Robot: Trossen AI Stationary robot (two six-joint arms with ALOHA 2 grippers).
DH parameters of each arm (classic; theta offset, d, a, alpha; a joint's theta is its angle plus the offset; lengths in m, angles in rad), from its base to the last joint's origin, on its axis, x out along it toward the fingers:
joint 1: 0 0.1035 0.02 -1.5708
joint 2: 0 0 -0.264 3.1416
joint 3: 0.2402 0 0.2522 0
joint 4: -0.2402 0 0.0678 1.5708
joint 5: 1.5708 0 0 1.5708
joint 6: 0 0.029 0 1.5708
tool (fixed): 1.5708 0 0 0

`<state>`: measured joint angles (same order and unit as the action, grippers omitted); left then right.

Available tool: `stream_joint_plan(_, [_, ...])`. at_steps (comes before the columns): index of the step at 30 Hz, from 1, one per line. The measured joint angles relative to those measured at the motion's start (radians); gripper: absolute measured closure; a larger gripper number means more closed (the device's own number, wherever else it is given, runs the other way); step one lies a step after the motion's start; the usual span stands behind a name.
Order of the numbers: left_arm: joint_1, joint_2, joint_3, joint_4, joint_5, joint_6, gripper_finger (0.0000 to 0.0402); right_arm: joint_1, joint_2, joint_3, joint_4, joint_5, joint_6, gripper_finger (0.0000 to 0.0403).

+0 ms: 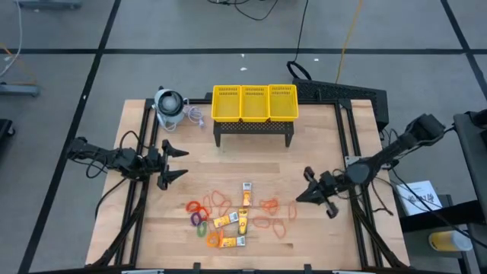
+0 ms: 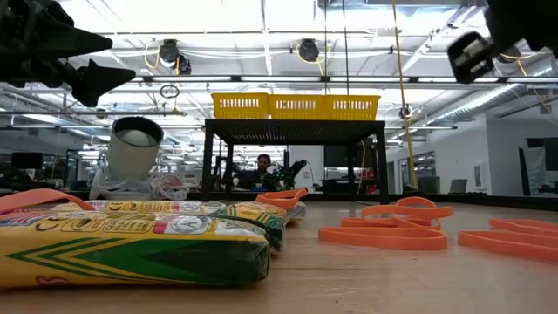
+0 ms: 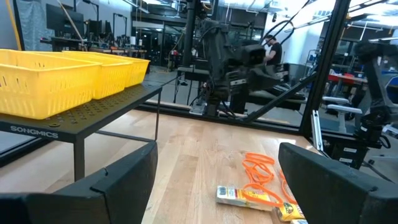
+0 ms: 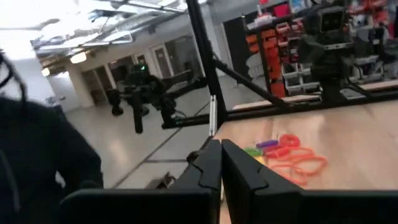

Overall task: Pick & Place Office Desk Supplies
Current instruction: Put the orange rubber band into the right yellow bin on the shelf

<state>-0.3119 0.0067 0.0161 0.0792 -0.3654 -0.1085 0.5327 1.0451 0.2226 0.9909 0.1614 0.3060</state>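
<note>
The office desk supplies lie loose on the wooden table near its front edge. They are orange rubber-band loops [image 1: 266,204], small yellow-orange packets [image 1: 243,221], and red, purple, green and orange rings [image 1: 200,218]. My right gripper [image 1: 301,195] hovers shut just right of them, fingers pressed together [image 4: 221,168], pointing toward the pile [image 4: 292,155]. My left gripper [image 1: 181,164] waits open at the table's left, level, above and beyond the pile, with nothing between its fingers [image 3: 217,199].
A yellow three-compartment mesh basket [image 1: 253,103] sits on a black perforated stand at the table's far middle. A grey-white round device [image 1: 169,105] with a cord stands at the far left. Bare wood lies between the stand and the pile.
</note>
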Motion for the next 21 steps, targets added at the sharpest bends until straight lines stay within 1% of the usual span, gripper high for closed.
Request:
stream_joint_plan(3, [0.0, 0.0, 0.0, 0.0, 0.0, 0.0, 0.0062, 0.0, 0.117, 0.091, -0.085, 0.019, 0.013, 0.0364])
stream_joint_plan(5, [0.0, 0.0, 0.0, 0.0, 0.0, 0.0, 0.0062, 0.0, 0.172, 0.16, -0.144, 0.019, 0.012, 0.0328])
stream_joint_plan(7, [0.0, 0.0, 0.0, 0.0, 0.0, 0.0, 0.0062, 0.0, 0.217, 0.224, -0.241, 0.021, -0.008, 0.0287])
stream_joint_plan(10, [0.0, 0.0, 0.0, 0.0, 0.0, 0.0, 0.0062, -0.001, 0.269, 0.305, -0.48, 0.027, -0.044, 0.0227])
stream_joint_plan(11, [0.0, 0.0, 0.0, 0.0, 0.0, 0.0, 0.0062, -0.004, 0.279, 0.327, -0.571, 0.029, -0.049, 0.021])
stream_joint_plan(13, [0.0, 0.0, 0.0, 0.0, 0.0, 0.0, 0.0062, -0.01, 0.303, 0.361, -0.738, 0.067, -0.042, 0.0185])
stream_joint_plan(16, [0.0, 0.0, 0.0, 0.0, 0.0, 0.0, 0.0062, -0.012, 0.34, 0.361, -0.899, 0.139, -0.007, 0.0169])
stream_joint_plan(19, [0.0, 0.0, 0.0, 0.0, 0.0, 0.0, 0.0062, -0.012, 0.369, 0.354, -0.955, 0.18, 0.025, 0.0172])
stream_joint_plan(21, [0.0, 0.0, 0.0, 0.0, 0.0, 0.0, 0.0062, -0.012, 0.387, 0.343, -0.966, 0.177, 0.052, 0.0179])
